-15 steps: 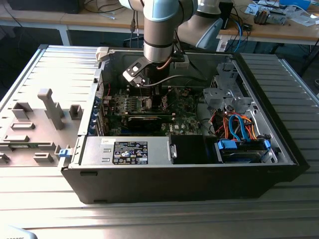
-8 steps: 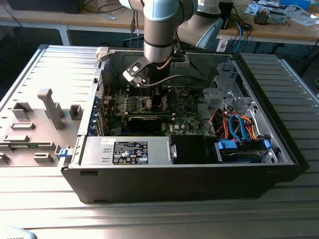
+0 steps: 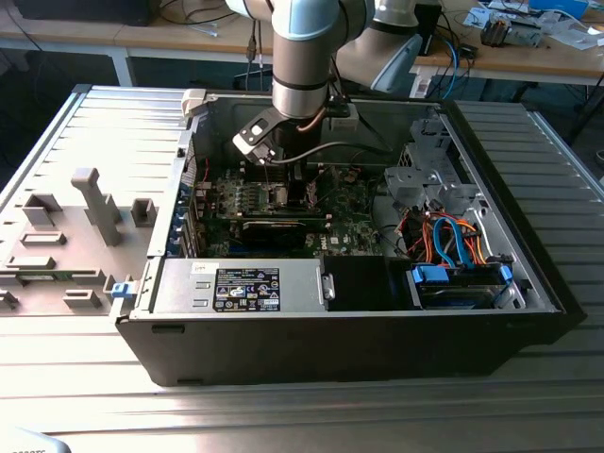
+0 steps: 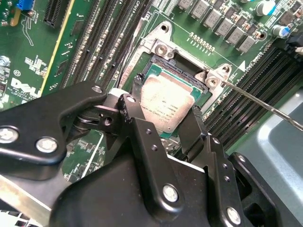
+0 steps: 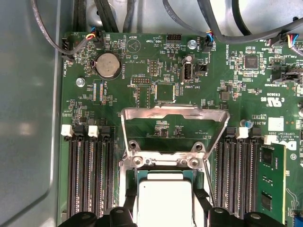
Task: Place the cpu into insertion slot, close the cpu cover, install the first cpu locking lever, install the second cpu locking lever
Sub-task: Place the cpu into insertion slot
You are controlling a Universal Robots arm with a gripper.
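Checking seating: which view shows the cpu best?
The second wrist view: the cpu sits in the insertion slot, its top and edges close up. The first wrist view shows its top cut off at the picture's edge. In the exterior view the arm stands over it.

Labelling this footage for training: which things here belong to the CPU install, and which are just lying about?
Job: cpu, insertion slot, cpu cover, locking lever.
Lying about: coin battery, memory slots, blue cables, power supply.
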